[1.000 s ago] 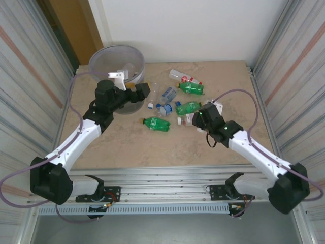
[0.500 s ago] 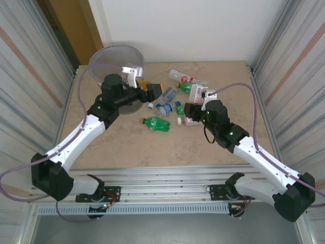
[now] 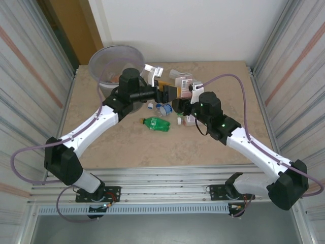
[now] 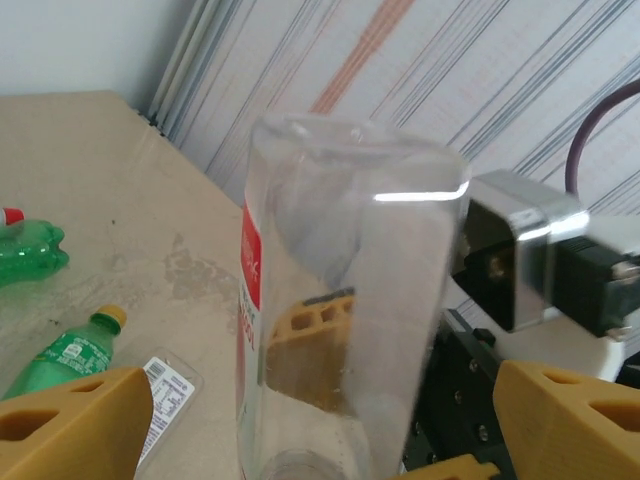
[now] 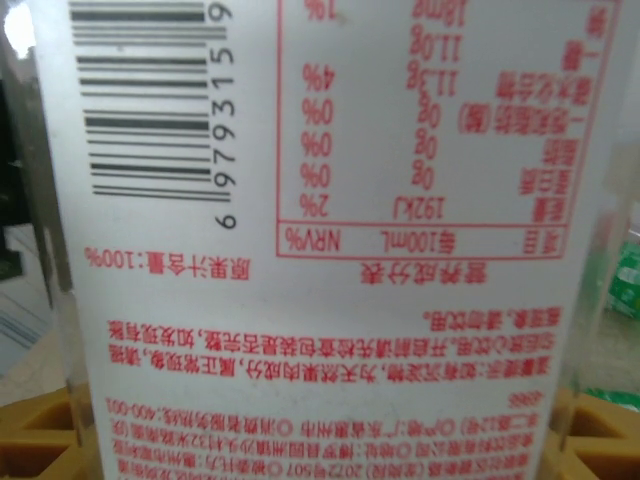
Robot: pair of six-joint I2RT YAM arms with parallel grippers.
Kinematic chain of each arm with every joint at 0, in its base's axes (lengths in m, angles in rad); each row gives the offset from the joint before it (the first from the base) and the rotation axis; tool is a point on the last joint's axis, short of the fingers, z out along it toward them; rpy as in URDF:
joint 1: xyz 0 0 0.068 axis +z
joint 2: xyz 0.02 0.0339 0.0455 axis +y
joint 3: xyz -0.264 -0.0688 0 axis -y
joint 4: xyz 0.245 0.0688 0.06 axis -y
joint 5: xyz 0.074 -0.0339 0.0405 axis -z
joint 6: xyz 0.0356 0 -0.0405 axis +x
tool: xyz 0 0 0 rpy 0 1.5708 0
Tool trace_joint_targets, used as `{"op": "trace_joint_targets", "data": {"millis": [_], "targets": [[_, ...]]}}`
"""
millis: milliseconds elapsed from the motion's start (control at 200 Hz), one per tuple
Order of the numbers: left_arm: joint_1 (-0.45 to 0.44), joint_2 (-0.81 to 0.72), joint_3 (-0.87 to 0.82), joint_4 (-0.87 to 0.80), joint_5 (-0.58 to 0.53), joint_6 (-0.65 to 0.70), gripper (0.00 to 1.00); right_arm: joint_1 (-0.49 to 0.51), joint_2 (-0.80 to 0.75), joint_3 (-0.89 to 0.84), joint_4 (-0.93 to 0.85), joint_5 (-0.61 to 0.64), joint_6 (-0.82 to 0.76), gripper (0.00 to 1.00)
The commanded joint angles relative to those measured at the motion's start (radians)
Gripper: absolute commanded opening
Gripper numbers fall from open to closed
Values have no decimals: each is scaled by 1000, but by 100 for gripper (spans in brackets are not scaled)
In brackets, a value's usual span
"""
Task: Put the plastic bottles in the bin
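A clear plastic bottle (image 3: 182, 81) with a white and red label is held up over the middle of the table, with my right gripper (image 3: 180, 101) shut on it. Its printed label (image 5: 320, 250) covers the right wrist view, and the orange fingers (image 5: 40, 440) sit at its sides. My left gripper (image 3: 169, 91) is open. Its orange fingers (image 4: 70, 420) stand apart on either side of the same bottle (image 4: 350, 300), with gaps showing. The bin (image 3: 101, 55) stands at the far left corner. More bottles lie loose on the table, among them a green one (image 3: 156, 123).
Under the grippers lie blue-capped bottles (image 3: 163, 108) and a flattened clear one (image 4: 165, 390). Green bottles (image 4: 65, 355) lie further out. Corrugated walls close in both sides of the table. The near third of the tabletop (image 3: 152, 147) is bare.
The left arm swung right from the bin to the middle of the table. The right arm lifted the labelled bottle off the table and carried it left, between the left fingers.
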Motion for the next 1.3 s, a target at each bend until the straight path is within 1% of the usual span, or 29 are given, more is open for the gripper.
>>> {"op": "trace_joint_targets", "data": {"millis": [0, 110, 195, 276, 416, 521, 636, 756, 882, 982, 1012, 1177, 1297], "targets": [[1, 10, 45, 3, 49, -2, 87, 10, 21, 55, 64, -57, -42, 49], [0, 20, 45, 11, 49, -12, 83, 16, 41, 74, 76, -74, -51, 49], [1, 25, 39, 33, 52, -28, 77, 24, 51, 80, 82, -80, -62, 49], [5, 26, 27, 63, 54, -52, 67, 32, 57, 83, 80, -77, -70, 49], [14, 25, 3, 112, 61, -88, 46, 38, 53, 82, 73, -64, -79, 50], [21, 20, -13, 129, 52, -104, 34, 40, 50, 79, 72, -61, -82, 52], [30, 11, -42, 170, 36, -132, 25, 41, 48, 77, 68, -55, -84, 59], [44, -1, -70, 218, 13, -167, 16, 41, 44, 75, 62, -50, -84, 73], [66, -15, -73, 236, -6, -175, 12, 41, 31, 65, 53, -31, -82, 86], [88, -37, -71, 236, -52, -166, 11, 43, 7, 43, 49, -2, -76, 99], [96, -44, -72, 240, -71, -166, 10, 42, -2, 34, 48, 7, -72, 98], [152, -66, -75, 271, -171, -177, 10, 43, -66, -14, 21, 77, -46, 98], [209, -62, -64, 284, -246, -188, 10, 43, -112, -43, -11, 119, -28, 98]]}}
